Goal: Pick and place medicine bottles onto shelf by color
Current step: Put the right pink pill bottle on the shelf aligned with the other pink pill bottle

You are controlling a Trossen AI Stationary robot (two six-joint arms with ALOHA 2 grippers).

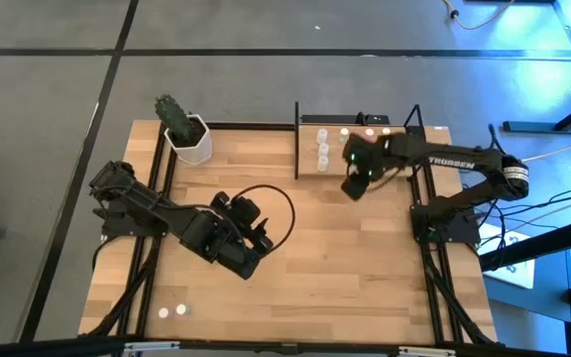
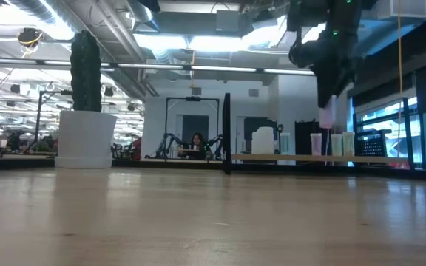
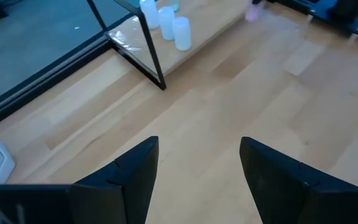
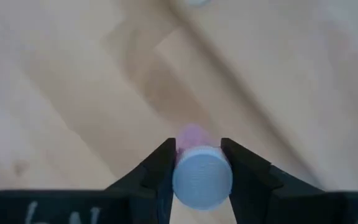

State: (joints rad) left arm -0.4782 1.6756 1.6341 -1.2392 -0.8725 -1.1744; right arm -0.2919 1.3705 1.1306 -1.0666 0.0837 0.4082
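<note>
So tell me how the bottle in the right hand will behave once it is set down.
The white-capped pink bottle looks round and smooth, so it would probably roll if laid sideways. It seems light: the right hand lifts it pinched only between its fingertips. Narrow and tall like the shelf's white bottles, it may tip if nudged.

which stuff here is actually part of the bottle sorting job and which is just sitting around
Part of the job:
- white-capped pink bottle, held in the right gripper above the table by the shelf
- shelf
- bottles on the shelf
- two bottles near the table's front left edge
- left gripper, fingers open, waiting mid-table

Just lying about:
- white pot with cactus
</note>
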